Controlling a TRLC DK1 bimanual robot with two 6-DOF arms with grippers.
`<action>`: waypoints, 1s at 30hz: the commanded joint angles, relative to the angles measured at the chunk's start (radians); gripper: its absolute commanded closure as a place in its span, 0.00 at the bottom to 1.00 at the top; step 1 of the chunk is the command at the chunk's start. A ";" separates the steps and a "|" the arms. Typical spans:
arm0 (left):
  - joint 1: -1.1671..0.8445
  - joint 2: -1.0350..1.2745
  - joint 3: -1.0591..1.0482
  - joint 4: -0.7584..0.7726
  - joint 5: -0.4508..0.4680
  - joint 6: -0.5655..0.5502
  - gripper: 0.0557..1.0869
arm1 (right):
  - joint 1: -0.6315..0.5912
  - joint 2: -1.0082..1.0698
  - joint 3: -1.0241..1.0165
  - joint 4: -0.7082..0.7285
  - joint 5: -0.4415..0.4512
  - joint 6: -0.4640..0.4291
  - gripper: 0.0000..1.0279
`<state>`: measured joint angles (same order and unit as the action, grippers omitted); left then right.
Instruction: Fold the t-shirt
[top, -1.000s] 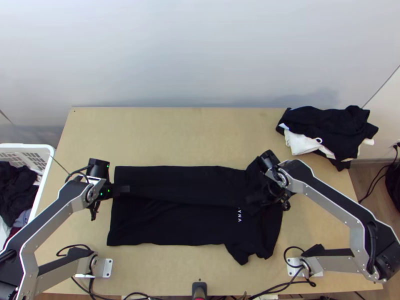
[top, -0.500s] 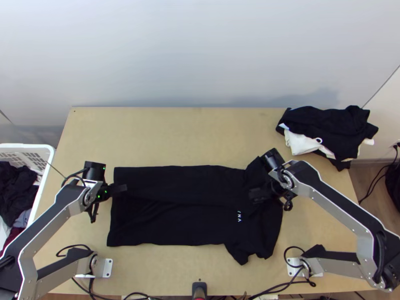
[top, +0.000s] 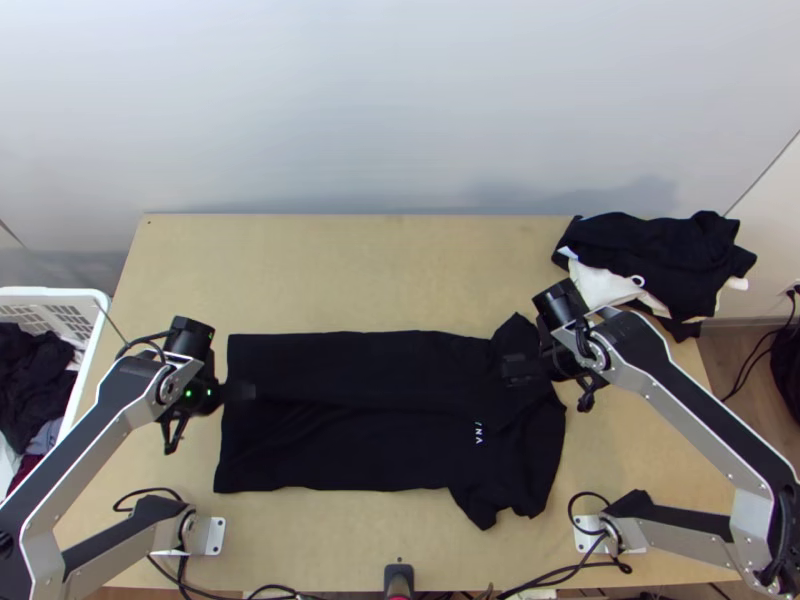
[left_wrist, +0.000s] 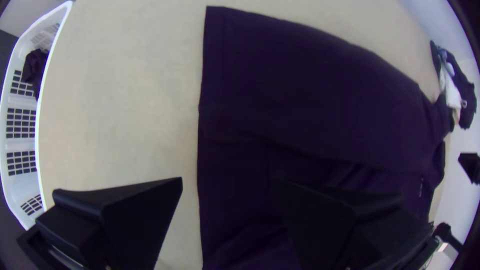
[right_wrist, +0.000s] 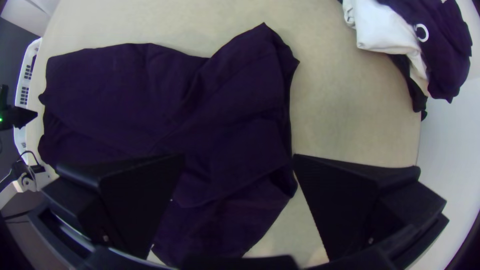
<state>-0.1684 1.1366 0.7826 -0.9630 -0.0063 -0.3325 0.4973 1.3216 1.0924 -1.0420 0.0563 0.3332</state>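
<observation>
Clock on shirt ctr, 12 = table's far edge. Shirt (top: 370, 455) flat on table (top: 340, 275), lengthwise 9 to 3: hem (top: 228, 450) at 9, neck end at 3.

Progress: far side looks folded in once, toward 6; its edge runs lengthwise across the body. Near side unfolded, sleeve (top: 485, 506) still out at approx 4–5. Left (my est.): near side + sleeve in toward 12, then fold(s) across the length. Call it under halfway.

L grip (left_wrist: 230, 181): fingers apart, nothing clamped, over hem at 9–10. R grip (right_wrist: 239, 156): fingers apart, also nothing held, over neck end at 2–3.

Diff vs. 0.5 & 1.0 s ago: R grip drawn off toward 2, baring more of the far shoulder; L grip shifted a touch toward 6–7. Shirt outline approx same; fold has stayed put.

Other: clothes pile (top: 665, 250) at 2, basket (top: 50, 291) at 9–10, both as before.
</observation>
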 joint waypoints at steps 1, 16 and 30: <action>-0.042 -0.049 0.003 -0.218 0.046 0.119 0.12 | 0.012 -0.012 0.014 -0.023 0.000 0.015 0.03; -0.210 -0.107 -0.068 -0.227 0.042 0.171 0.18 | 0.083 -0.019 0.046 -0.076 -0.006 0.013 0.03; -0.209 0.063 -0.068 -0.230 0.014 0.147 0.19 | 0.089 -0.005 0.089 -0.101 -0.007 0.007 0.03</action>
<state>-0.3752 1.1080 0.7155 -1.1877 0.0250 -0.1719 0.5781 1.3048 1.1625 -1.1374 0.0521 0.3435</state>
